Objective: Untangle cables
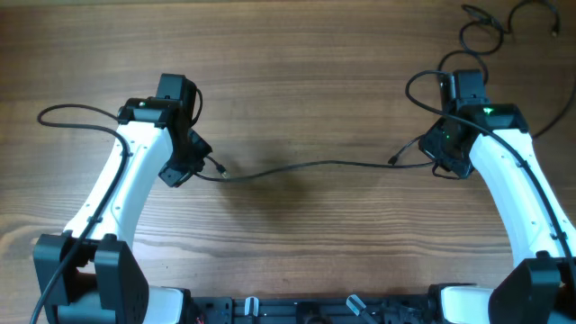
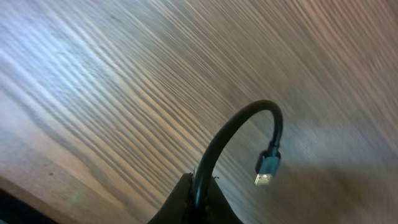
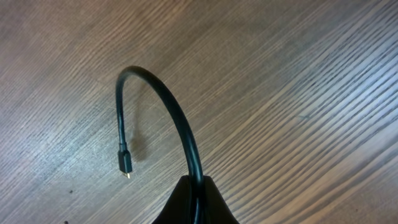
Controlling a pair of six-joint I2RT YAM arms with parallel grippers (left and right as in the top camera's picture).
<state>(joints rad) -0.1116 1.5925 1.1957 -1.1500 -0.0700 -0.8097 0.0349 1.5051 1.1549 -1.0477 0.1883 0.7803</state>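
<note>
Across the counter [image 1: 297, 81] one cable [image 1: 306, 166] runs left-to-right between the arms. The left pincer [image 1: 200, 169] is clenched near one end, the right pincer [image 1: 430, 155] near the other. Remaining cables [image 1: 486, 27] lie nearest the right arm.

Left wrist view: table [image 2: 112, 74] grain smeared, soft. Cropped by bottom edges: left gripper [image 2: 195, 202], right gripper [image 3: 196, 199]; cable [image 2: 217, 140] vanishes between their fingers. Overhead: fingertips hidden under wrists; loose cables [image 1: 486, 18] beyond right gripper run off-frame.
</note>
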